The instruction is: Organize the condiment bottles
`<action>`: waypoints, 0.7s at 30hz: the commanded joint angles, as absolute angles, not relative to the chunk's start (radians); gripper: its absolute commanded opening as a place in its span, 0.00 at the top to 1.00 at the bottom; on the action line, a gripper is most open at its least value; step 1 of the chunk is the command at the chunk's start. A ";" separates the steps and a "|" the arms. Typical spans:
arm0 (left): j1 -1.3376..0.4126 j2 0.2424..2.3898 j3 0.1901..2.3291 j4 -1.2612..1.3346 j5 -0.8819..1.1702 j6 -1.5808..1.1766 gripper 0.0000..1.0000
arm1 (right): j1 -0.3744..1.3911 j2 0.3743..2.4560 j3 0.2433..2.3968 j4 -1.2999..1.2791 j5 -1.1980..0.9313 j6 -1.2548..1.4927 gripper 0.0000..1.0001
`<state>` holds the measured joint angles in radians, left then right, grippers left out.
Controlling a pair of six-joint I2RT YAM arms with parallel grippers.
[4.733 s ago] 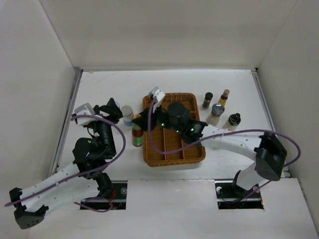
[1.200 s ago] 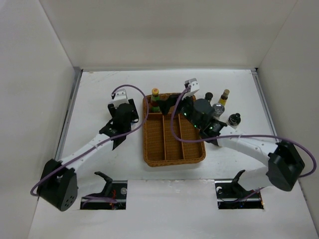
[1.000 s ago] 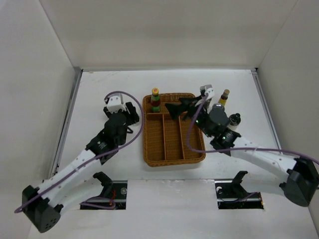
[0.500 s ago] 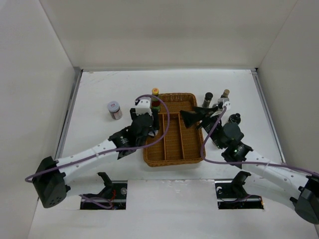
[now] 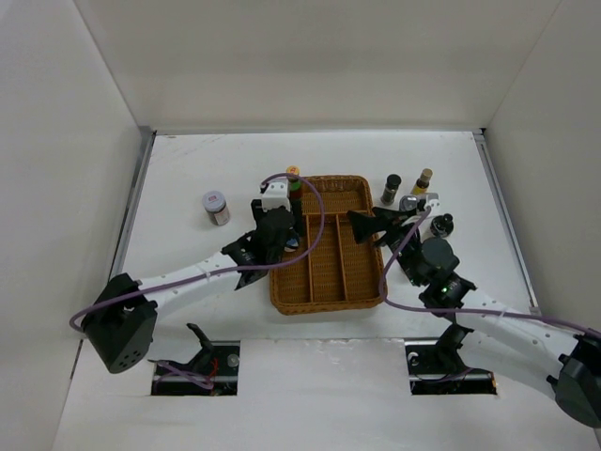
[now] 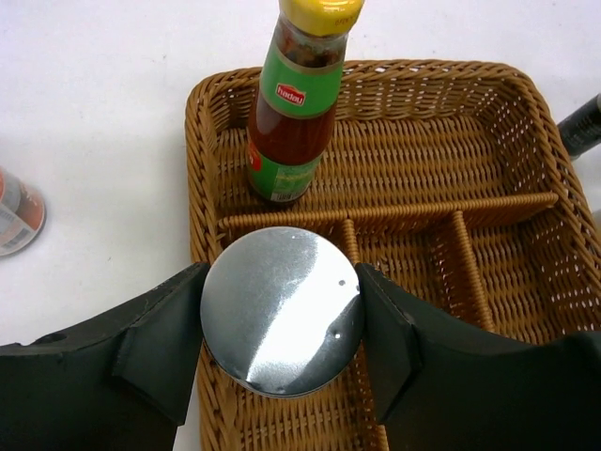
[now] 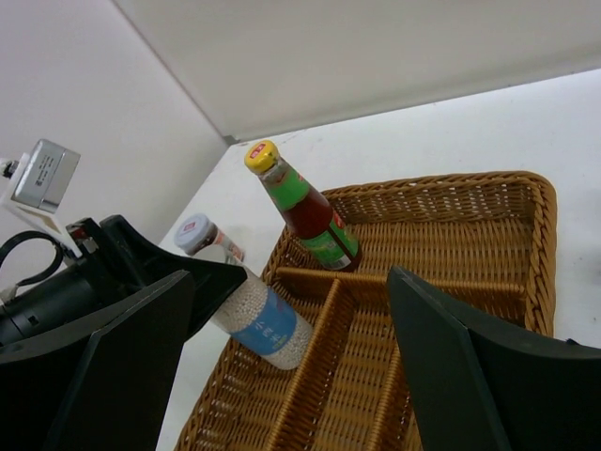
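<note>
Holding the white bottle with the blue band (image 7: 261,321), the left claw (image 6: 282,324) is clenched on it, with one black finger (image 6: 155,343) on each side. The left arm (image 5: 188,279) stretches long and low from the near left corner to the left side of the basket (image 6: 526,122). The bottle hangs in the basket's left long slot. Whether its bottom touches the slot's floor cannot be told. The right claw (image 7: 291,282) is released, its two fingers spread wide and grasping nothing. It floats over the right side of the basket, and the right arm (image 5: 507,315) bends in from the near right.

A red and green bottle (image 6: 299,103) with a yellow cap stands in the far cross slot, in its left corner. Four more bottles (image 5: 392,188) stand close together on the white table (image 5: 188,160), just right of the basket. A small jar (image 5: 215,207) stands alone on the left, well apart from the basket.

The basket is brown woven wicker, shaped like a box with thin woven walls inside. The white bottle's cap is round, flat and shiny, and small white grains show in its body
</note>
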<state>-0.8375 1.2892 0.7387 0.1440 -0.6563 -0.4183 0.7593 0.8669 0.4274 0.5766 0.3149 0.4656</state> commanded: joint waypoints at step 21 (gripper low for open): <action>-0.759 1.031 0.743 0.172 -0.678 -0.377 0.11 | 0.748 0.825 0.393 0.663 0.334 0.489 0.10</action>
<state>-0.7811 1.1481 0.7418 0.2077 -0.6304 -0.3870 0.7517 0.8364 0.3962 0.6018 0.3225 0.4763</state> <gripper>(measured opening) 0.891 0.898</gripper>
